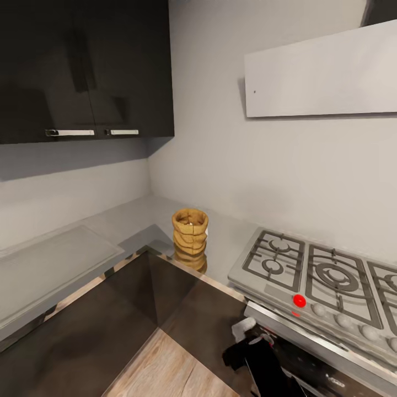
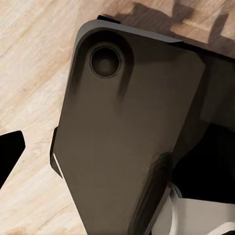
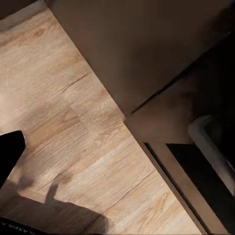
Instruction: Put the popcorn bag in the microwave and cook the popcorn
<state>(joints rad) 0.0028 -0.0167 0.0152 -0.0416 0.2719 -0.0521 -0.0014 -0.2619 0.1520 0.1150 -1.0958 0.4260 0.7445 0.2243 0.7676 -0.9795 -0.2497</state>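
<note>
You are looking at the popcorn bag (image 1: pixel 190 231), a bumpy tan paper sack with a rolled rim, standing upright on the smooth grey countertop (image 1: pixel 132 218). It is sitting near the worktop's inner front corner, with tiny pale bits showing in its open top. The steel gas hob (image 1: pixel 322 284) with dark square grates is lying along the worktop's right end, apart from the bag. Shiny dark cabinets (image 1: pixel 82 66) are hanging above. The wrist views are showing pale streaky wooden floor (image 3: pixel 73 112). I cannot tell if either claw is open or closed
</note>
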